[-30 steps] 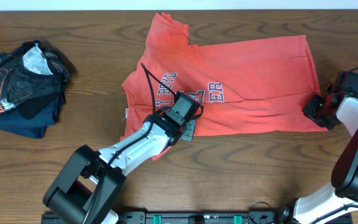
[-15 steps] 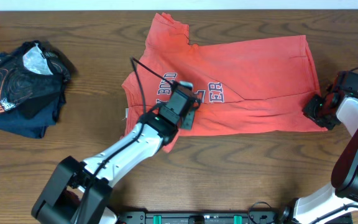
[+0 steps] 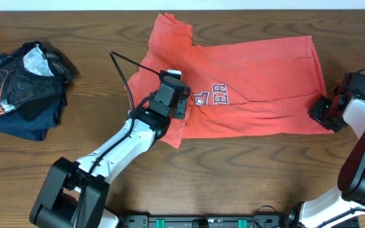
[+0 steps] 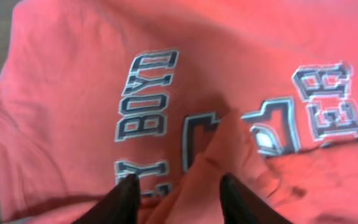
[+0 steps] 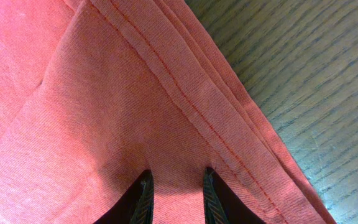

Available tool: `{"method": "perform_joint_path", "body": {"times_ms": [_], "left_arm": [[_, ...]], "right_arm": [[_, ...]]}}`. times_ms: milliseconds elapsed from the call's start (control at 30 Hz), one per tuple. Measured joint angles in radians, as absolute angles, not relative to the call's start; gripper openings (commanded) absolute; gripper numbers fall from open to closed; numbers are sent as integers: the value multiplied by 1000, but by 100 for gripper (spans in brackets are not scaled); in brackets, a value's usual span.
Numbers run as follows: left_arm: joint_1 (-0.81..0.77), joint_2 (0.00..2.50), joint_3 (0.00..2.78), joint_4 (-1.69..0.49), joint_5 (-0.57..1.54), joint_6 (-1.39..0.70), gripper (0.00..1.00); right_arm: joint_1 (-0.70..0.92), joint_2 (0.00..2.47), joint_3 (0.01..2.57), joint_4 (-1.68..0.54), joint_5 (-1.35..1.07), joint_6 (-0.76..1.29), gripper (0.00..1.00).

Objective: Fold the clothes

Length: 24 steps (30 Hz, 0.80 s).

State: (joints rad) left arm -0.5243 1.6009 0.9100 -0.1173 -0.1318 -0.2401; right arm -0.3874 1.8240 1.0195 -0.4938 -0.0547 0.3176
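Note:
The clothes point(image 3: 258, 69), a coral T-shirt with dark blue lettering, lie spread across the middle of the table. My left gripper point(image 3: 173, 101) hovers over the chest lettering near the shirt's left side. In the left wrist view my left gripper point(image 4: 179, 180) is open, with a raised ridge of the shirt point(image 4: 73, 74) between its fingers. My right gripper point(image 3: 322, 113) sits at the shirt's lower right corner. In the right wrist view my right gripper point(image 5: 178, 173) is partly open on the layered cloth point(image 5: 73, 93) beside the stitched hem.
A dark swirl-printed garment point(image 3: 21, 85) lies bundled at the far left. Bare wooden table point(image 3: 265, 171) runs along the front edge and to the right of the shirt point(image 5: 328, 74). The left arm's cable arches above the shirt's left sleeve.
My left gripper moved up and to the left across the shirt's lettering and its jaws opened. The right gripper has stayed at the corner.

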Motion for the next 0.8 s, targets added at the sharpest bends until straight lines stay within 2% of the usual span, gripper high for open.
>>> {"method": "perform_joint_path", "body": {"times_ms": [67, 367, 800], "left_arm": [[-517, 1600, 921, -193, -134, -231, 55], [-405, 1565, 930, -514, -134, -305, 56], [-361, 1566, 916, -521, -50, -416, 54]], "right_arm": [[-387, 1824, 1019, -494, -54, 318, 26], [-387, 1824, 1019, -494, -49, 318, 26], [-387, 1824, 1019, -494, -50, 318, 27]]}}
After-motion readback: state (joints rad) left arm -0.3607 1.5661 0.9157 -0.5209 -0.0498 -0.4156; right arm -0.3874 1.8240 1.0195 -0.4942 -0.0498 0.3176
